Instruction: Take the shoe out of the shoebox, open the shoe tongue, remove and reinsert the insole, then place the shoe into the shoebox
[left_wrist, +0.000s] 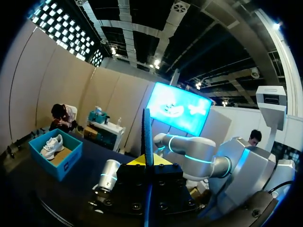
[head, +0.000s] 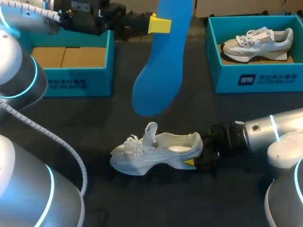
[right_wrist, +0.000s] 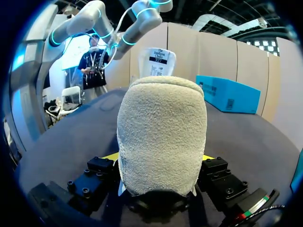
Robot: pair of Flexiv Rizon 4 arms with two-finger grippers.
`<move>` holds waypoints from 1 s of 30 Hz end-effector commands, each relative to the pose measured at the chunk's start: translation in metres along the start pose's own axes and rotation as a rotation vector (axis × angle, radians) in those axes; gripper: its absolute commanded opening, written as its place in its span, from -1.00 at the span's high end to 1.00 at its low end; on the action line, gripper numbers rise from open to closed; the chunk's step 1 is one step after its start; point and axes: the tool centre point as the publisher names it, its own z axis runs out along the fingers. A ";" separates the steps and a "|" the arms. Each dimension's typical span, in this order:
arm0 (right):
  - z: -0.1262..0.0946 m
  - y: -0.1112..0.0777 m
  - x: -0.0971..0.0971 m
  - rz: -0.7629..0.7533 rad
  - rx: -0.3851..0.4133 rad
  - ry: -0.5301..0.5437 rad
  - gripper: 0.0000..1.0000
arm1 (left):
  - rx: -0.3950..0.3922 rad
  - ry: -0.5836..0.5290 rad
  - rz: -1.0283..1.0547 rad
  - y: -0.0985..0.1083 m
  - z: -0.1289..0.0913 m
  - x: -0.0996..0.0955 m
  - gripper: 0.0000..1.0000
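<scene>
Head view, teal shoebox (head: 223, 80), shoe (head: 158, 152), insole (head: 163, 61)

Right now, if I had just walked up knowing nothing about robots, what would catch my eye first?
A blue insole hangs in the air over the middle of the dark table, pinched in the left gripper. Below it, a white shoe rests on the table with its tongue pulled up and its heel clamped in the right gripper. At the far right, a teal shoebox holds a second shoe.
</scene>
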 end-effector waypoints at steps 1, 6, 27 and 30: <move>0.004 -0.003 0.003 0.000 0.004 -0.003 1.00 | -0.001 0.002 0.000 0.000 0.001 -0.001 1.00; 0.004 -0.003 0.003 0.000 0.004 -0.003 1.00 | 0.024 0.006 0.002 -0.004 -0.004 0.007 1.00; 0.004 -0.003 0.003 0.000 0.004 -0.003 1.00 | 0.079 0.028 -0.037 -0.032 -0.035 0.034 1.00; 0.004 -0.003 0.003 0.000 0.004 -0.003 1.00 | 0.080 0.030 -0.050 -0.030 -0.034 0.036 1.00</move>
